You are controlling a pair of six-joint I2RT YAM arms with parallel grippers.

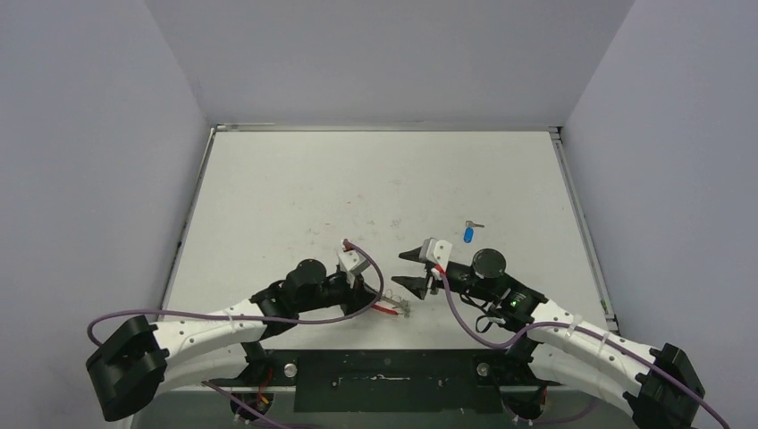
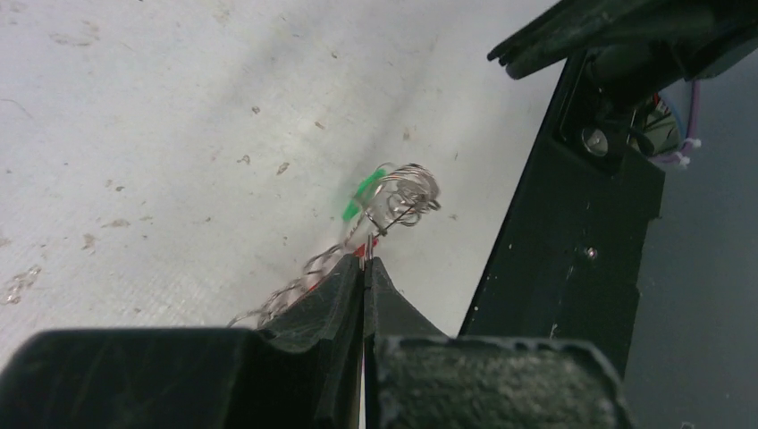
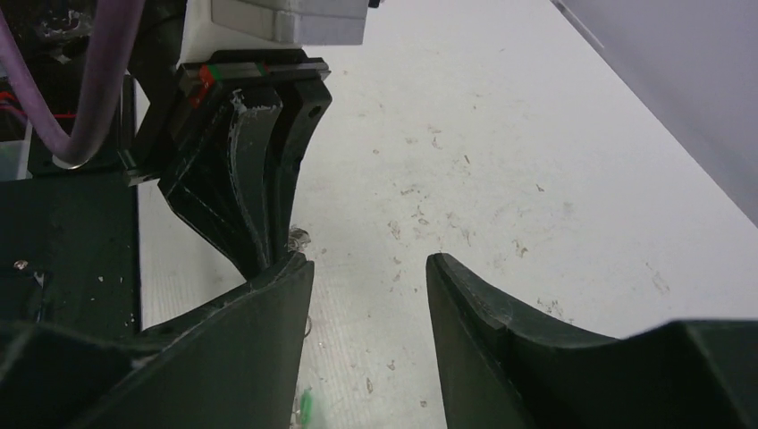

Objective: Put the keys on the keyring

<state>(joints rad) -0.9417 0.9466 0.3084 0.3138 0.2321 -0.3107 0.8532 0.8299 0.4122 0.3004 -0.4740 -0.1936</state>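
The left gripper is pressed together on the thin wire of the keyring. The keyring lies low over the near edge of the table, its long axis running from the jaws out toward the right arm, with the red section at the pinch and a tangled coil at the free end. The green key sits against that coil, its head slanting across it; whether it is threaded on I cannot tell. The blue key lies flat on the table beyond the right gripper, head nearer, silver blade pointing right, about level with the near edge. The right gripper's jaws are spread, holding nothing, just beside the coil. The table is white and scuffed, with pale grey-violet walls on three sides and a black plate along the near edge.
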